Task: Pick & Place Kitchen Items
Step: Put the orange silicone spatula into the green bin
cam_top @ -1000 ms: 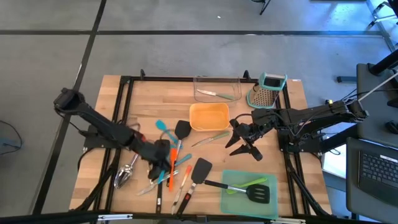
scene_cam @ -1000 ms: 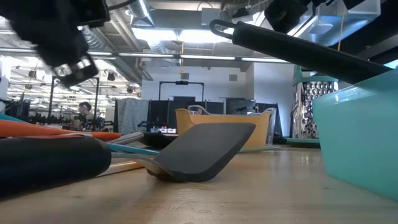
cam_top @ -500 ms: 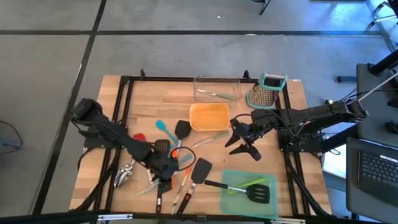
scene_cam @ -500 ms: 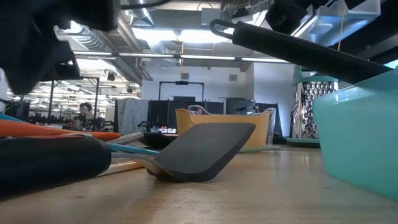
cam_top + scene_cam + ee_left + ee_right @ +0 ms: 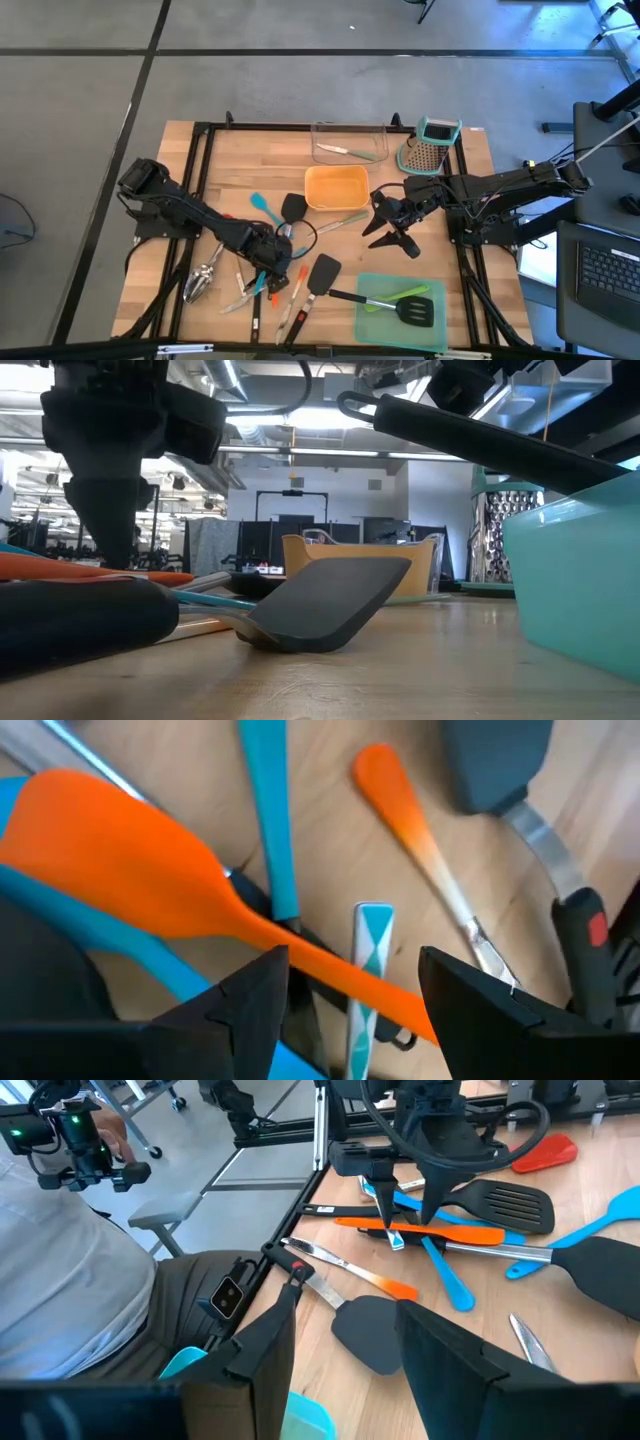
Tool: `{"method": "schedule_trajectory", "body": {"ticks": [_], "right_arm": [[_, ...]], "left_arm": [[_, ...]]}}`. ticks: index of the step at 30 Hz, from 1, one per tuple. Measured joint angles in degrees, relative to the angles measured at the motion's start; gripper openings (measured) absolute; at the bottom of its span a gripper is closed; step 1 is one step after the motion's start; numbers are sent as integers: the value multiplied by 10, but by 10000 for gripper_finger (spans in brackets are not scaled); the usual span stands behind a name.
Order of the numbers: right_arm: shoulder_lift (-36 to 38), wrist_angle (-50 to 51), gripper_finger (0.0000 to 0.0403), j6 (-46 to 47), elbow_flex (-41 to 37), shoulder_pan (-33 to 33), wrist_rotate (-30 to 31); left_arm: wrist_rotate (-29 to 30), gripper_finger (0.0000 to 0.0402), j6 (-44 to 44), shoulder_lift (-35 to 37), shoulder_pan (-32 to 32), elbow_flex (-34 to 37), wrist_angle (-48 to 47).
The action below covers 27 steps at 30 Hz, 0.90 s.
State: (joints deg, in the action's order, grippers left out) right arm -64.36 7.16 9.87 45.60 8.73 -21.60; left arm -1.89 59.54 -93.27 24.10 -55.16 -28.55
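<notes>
Fingers spread, the left gripper [image 5: 350,985] hangs low over the utensil pile on the table's [image 5: 470,200] front left, straddling the orange spatula [image 5: 150,890] without pinching it; a teal handle [image 5: 268,810] lies just beside. The right gripper [image 5: 395,232] hovers near the orange tray [image 5: 336,187], its fingers parted and empty.

The table [image 5: 470,180] is pale wood with a smooth, visible grain. The orange spatula [image 5: 150,890] looks like matt silicone, as does the teal handle [image 5: 268,810]. The black spatula [image 5: 330,600] has a dull plastic blade. The box grater [image 5: 432,155] is shiny perforated steel.
</notes>
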Motion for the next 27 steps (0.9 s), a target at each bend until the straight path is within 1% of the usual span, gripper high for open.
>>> {"method": "schedule_trajectory", "body": {"ticks": [7,14,22,27], "right_arm": [[0,0,176,0,0,0,1],[0,0,177,0,0,0,2],[0,4,177,0,0,0,2],[0,4,177,0,0,0,1]], "left_arm": [[14,219,8,0,2,0,-14],[18,219,17,-20,-1,0,-26],[-7,219,14,-58,-4,0,-22],[-8,210,5,-63,-4,-1,-23]]}}
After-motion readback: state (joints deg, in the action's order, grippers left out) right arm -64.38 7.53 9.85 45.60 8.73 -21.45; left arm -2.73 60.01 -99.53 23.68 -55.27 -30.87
